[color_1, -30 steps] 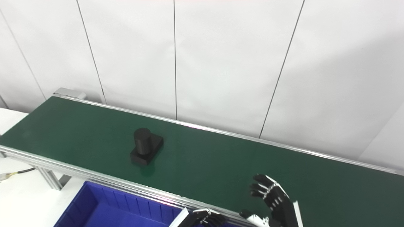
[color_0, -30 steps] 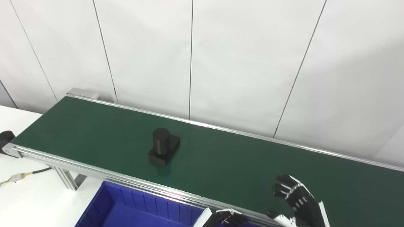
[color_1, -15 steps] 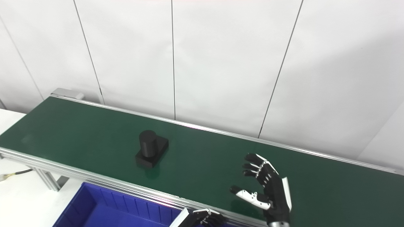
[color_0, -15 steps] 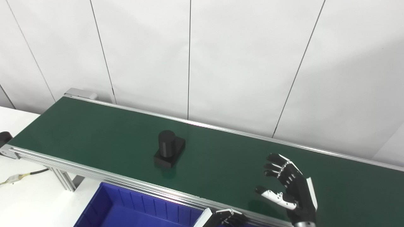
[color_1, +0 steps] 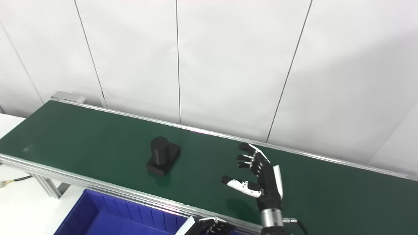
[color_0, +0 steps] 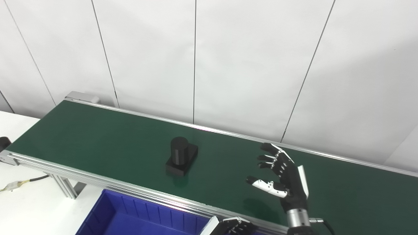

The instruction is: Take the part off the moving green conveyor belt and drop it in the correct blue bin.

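Observation:
The part is black: an upright cylinder on a rectangular base. It stands on the green conveyor belt, a little left of the middle. My right hand hovers over the belt to the right of the part, well apart from it, open with fingers spread and the thumb pointing toward the part. Only the curled fingertips of my left hand peek in at the bottom edge, beside the blue bin; whether it holds anything is hidden.
The belt runs from upper left to lower right inside aluminium rails. A white table with a cable lies at the lower left. A white panelled wall stands close behind the belt.
The part has ridden to the right along the belt. My right hand has risen from the bottom edge and moved up and left over the belt, toward the part. The left hand stayed put.

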